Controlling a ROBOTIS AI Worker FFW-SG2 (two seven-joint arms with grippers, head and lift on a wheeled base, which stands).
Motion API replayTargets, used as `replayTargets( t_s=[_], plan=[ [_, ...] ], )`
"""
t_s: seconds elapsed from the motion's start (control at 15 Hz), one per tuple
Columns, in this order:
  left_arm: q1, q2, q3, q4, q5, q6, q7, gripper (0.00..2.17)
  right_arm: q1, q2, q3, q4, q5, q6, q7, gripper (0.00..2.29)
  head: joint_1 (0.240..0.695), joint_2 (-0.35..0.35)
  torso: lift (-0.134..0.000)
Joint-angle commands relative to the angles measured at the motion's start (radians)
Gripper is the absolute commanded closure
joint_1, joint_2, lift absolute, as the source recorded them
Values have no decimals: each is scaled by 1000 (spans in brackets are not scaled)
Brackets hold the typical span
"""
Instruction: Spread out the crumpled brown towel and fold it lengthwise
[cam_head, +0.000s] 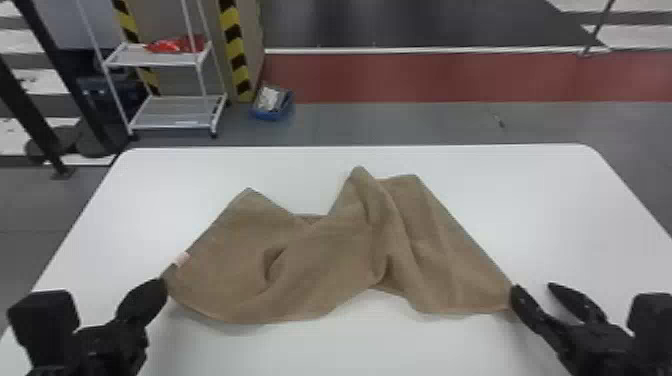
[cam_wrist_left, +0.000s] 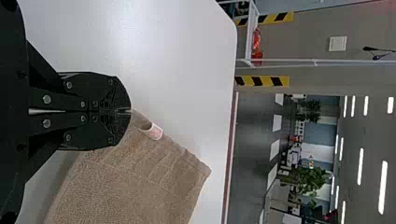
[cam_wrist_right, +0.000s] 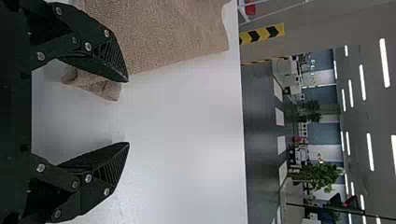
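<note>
In the head view, the brown towel (cam_head: 320, 260) lies rumpled on the table (cam_head: 175, 185), one corner clenched by the left gripper (cam_head: 163, 285). The right gripper (cam_head: 534, 288) gapes beside another corner.

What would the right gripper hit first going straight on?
Likely the white table: that's what lies ahead between the open fingers of the right gripper. The towel sits right by its left finger, which might brush it; depth there is unclear.
</note>
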Motion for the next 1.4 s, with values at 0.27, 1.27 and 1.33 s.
replayTargets(
  t_s=[0.27,1.27,1.33],
  plan=[
    [3,0,0,1,0,-3,-1,1352,23,8,-18,-42,-3,2,-3,475,695,31,-128],
    [4,2,-5,-4,0,-9,-3,1352,-3,5,-24,-51,6,119,0,620,695,15,-128],
    [4,2,-5,-4,0,-9,-3,1352,-4,5,-19,-51,6,119,3,620,695,15,-128]
  ],
)
